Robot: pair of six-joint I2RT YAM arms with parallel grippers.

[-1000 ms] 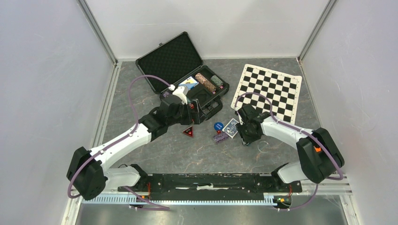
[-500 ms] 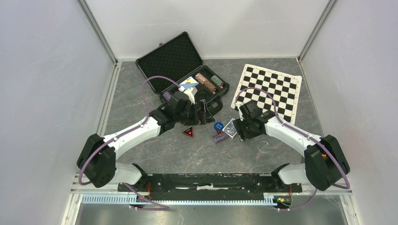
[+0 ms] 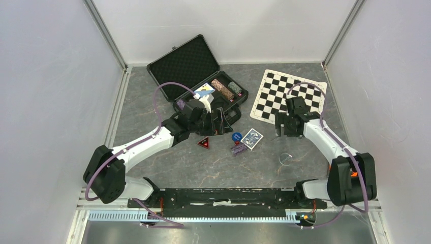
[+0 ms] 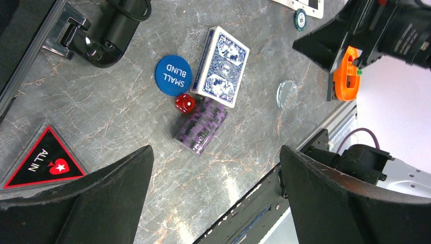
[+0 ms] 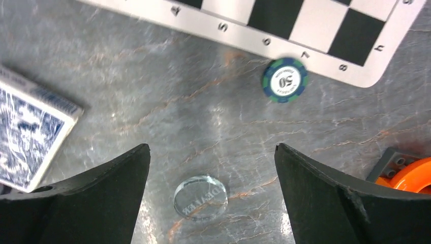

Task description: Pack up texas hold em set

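Note:
The black foam-lined briefcase lies open at the back, with a card deck and two chip stacks in its tray. On the table in front lie a blue-backed deck, the blue round button, a red die and a purple chip stack on its side. My left gripper hovers open just left of them, holding nothing. My right gripper stands open and empty right of the deck, above a clear dealer button. A green chip lies at the mat's edge.
The checkered chess mat lies at the back right, close to my right gripper. A black-and-red "ALL IN" triangle rests below my left gripper. An orange plastic part shows at the right wrist view's edge.
My right gripper has opened, let go of the blue-backed deck and drawn back right toward the chess mat. The left arm shifted slightly right, then held still.

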